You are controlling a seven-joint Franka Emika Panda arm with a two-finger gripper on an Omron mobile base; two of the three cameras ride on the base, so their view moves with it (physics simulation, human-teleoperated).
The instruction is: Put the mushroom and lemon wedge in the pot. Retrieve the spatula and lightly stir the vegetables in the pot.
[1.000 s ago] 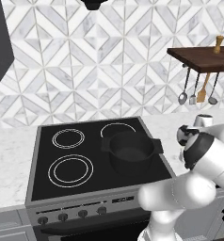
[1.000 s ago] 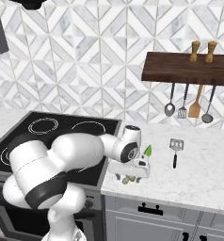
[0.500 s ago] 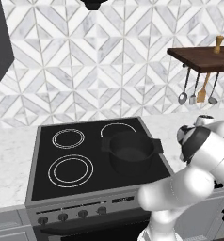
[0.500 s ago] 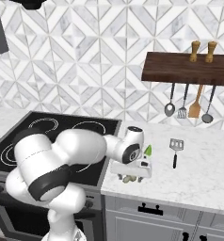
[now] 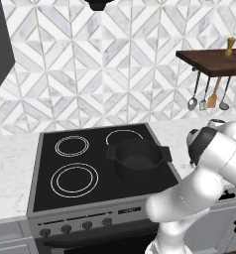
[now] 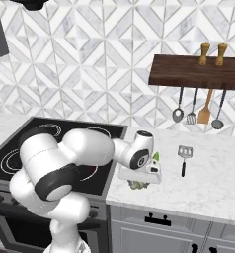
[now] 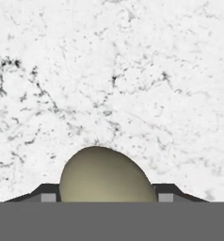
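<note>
I see my arm rising from the lower left of the right base view, its bulky white shoulder and dark-banded elbow folded in the left half of the frame, the forearm reaching right to mid-frame. The wrist bends downward there, carrying the tool [image 6: 139, 184] low, pointing straight down at the desk [image 6: 208, 183]. In the left base view the same arm fills the lower right, elbow high at the right edge. In the hand view both dark fingertips [image 7: 47, 192] flank a rounded olive object at bottom centre, jaws partly closed.
</note>
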